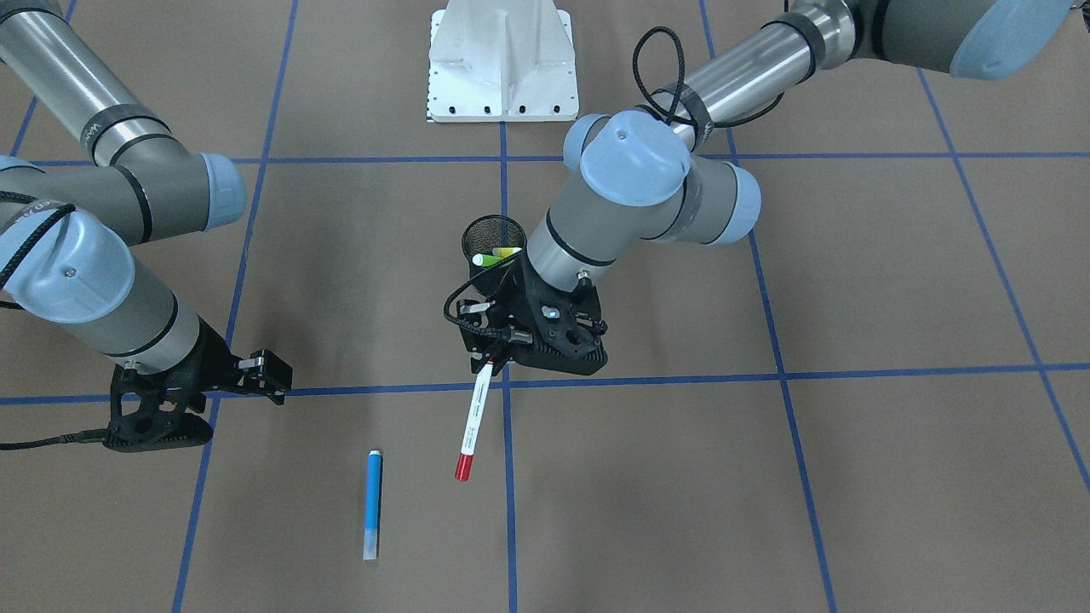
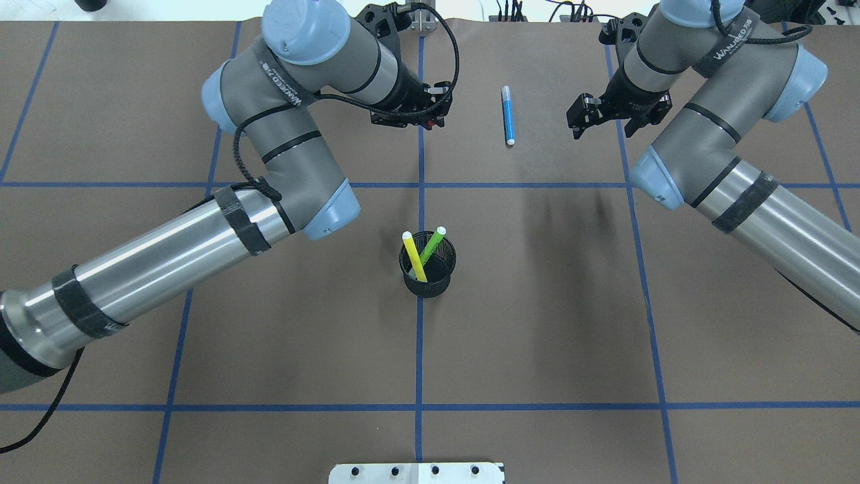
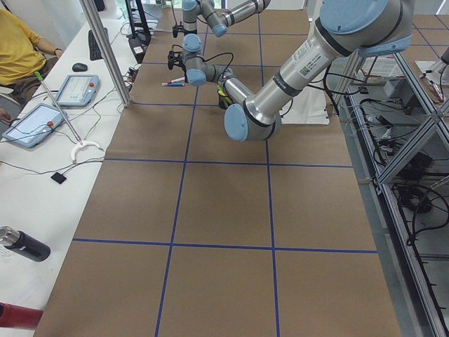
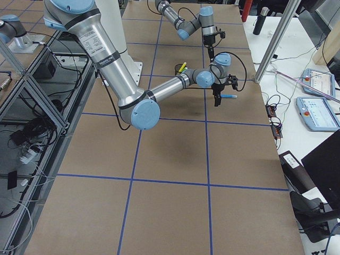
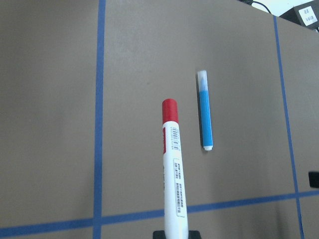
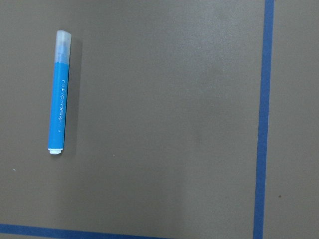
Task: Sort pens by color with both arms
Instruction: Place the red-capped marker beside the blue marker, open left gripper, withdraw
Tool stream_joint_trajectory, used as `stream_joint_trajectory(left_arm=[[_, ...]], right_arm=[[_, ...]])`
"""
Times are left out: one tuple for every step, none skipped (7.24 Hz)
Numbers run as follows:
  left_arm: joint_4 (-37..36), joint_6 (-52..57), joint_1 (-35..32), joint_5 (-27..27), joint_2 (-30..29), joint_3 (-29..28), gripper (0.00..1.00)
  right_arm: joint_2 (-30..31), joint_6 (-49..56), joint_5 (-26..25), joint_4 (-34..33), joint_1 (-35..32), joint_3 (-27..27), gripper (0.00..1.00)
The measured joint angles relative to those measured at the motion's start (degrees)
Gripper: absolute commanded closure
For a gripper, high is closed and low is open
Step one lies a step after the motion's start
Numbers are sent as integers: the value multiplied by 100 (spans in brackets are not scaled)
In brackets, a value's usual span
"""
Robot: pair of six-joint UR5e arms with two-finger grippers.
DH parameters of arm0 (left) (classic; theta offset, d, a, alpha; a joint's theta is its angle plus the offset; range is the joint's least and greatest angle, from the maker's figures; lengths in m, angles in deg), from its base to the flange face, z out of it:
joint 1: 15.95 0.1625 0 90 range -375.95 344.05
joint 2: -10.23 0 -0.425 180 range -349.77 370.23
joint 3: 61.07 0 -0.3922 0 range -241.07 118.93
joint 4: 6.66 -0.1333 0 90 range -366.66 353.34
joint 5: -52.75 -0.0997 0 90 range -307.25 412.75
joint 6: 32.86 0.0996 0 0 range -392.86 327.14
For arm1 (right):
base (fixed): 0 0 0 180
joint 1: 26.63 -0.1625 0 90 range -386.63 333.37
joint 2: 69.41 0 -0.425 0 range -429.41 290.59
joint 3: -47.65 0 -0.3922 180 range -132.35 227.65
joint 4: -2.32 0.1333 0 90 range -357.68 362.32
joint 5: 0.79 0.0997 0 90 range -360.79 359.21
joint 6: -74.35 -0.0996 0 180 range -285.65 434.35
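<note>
Surface (image 1: 851,281): matt brown paper. Mesh cup (image 2: 430,288): black wire. Left arm (image 2: 161,265), right arm (image 2: 786,235): polished metal tubes, smooth plastic caps. Blue marker (image 1: 373,502): plastic, translucent cap. Red-capped marker (image 5: 172,169): glossy white barrel.

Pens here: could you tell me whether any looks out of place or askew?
Only the red-capped pen: it juts at a slant from the left pincer, gripped at its very tail. The blue pen lies flat, apart.
</note>
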Motion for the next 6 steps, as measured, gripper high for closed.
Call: stream_joint_trajectory(left_arm=[[261, -19, 61, -283, -248, -506, 98], [520, -28, 226, -723, -473, -982, 95], [755, -34, 464, -1269, -697, -1466, 93], [898, -36, 681, -1746, -900, -1897, 92], [994, -37, 823, -2043, -1035, -2199, 90], [1057, -40, 917, -2260, -1149, -2408, 89]], right_arm=[[13, 0, 0, 5, -3, -2, 1], [18, 0, 0, 8, -4, -6, 1], [21, -2, 0, 9, -4, -6, 1], [22, -6, 0, 12, -1, -6, 1], [22, -8, 0, 15, 1, -5, 1], [20, -8, 0, 17, 2, -2, 1]])
